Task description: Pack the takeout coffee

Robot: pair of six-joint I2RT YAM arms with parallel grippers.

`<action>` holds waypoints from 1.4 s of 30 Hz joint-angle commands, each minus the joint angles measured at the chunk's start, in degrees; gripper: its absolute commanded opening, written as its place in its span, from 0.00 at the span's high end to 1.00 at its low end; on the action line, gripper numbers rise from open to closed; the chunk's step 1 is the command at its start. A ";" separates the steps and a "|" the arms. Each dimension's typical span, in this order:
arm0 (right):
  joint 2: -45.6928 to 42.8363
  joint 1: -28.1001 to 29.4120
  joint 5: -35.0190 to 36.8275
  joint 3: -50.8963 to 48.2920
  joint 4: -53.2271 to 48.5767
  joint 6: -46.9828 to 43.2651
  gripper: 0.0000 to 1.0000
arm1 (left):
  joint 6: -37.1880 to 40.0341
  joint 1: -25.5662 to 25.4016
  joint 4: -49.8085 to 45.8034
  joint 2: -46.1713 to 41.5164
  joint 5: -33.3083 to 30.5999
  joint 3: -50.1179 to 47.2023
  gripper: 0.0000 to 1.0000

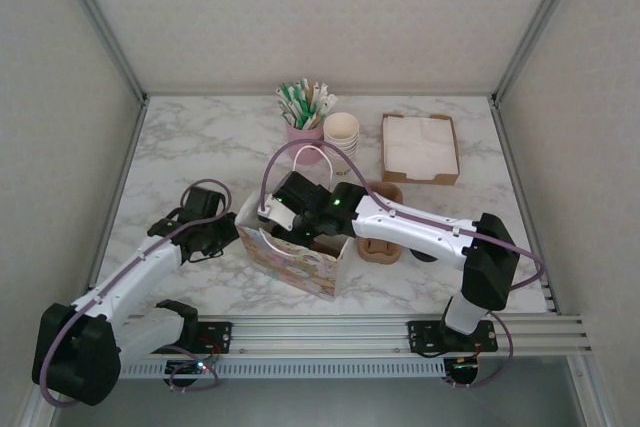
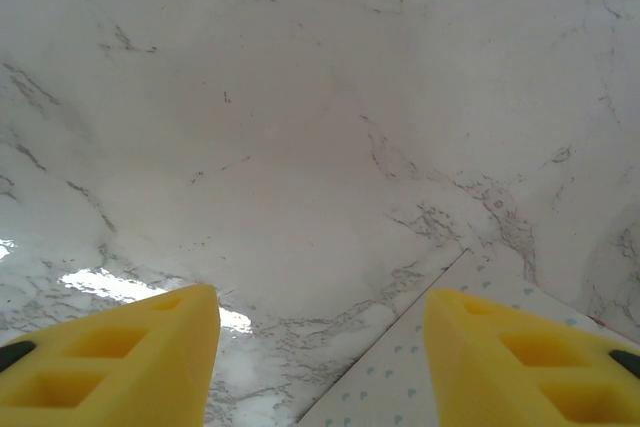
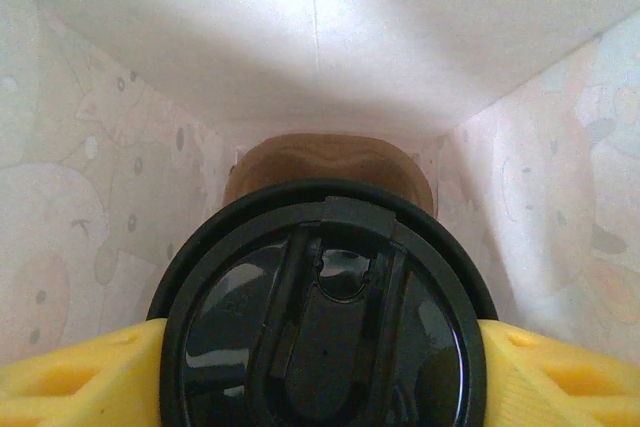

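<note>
The takeout coffee shows from above as a round black lid, down inside the patterned paper bag. My right gripper reaches into the bag with a yellow finger close on each side of the cup. The lid's rim hides whether the pads touch it. The cup's brown side shows beyond the lid. In the top view my right gripper is at the bag's mouth. My left gripper is open over the marble beside the bag's wall, and it sits at the bag's left side.
Behind the bag stand a pink cup of stirrers and a stack of cream cups. A cardboard tray of napkins lies at the back right. A brown cup carrier sits just right of the bag, under the right arm.
</note>
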 commanded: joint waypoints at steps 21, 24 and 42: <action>-3.06 0.47 3.21 7.92 -10.33 5.56 0.16 | -0.50 0.20 -1.57 -0.68 -0.68 2.27 0.44; -3.33 0.45 3.40 8.84 -11.07 5.82 0.17 | -0.39 0.20 -1.67 -0.71 -0.75 2.27 0.44; -5.45 0.53 4.03 12.87 -13.46 8.39 0.17 | -0.22 0.10 -2.17 -0.77 -0.95 2.61 0.44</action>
